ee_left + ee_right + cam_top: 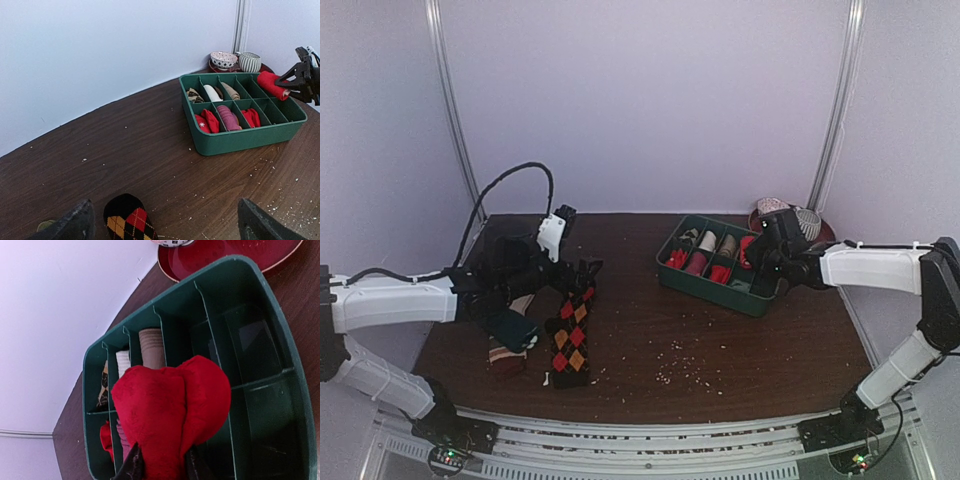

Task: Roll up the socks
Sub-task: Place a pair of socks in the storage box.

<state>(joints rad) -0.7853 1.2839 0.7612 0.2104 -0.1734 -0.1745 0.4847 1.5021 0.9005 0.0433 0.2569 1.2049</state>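
Note:
A black argyle sock [570, 340] with red and orange diamonds lies flat on the brown table; its toe [127, 217] shows between my left fingertips [75, 225]. My left gripper [587, 272] hovers wide open over that toe end with nothing in it [167, 227]. A rolled bright red sock [170, 410] is clamped in my right gripper [162, 467]. The roll hangs over the right end of the green divided tray [718, 290]. In the left wrist view the red roll [272, 84] shows a beige end above the tray's back right cells.
The tray [240, 142] holds several rolled socks in red, pink, white and tan. A dark sock bundle [510, 345] lies left of the argyle sock. Two bowls [223, 59] on a red plate [225, 252] stand behind the tray. Crumbs dot the table.

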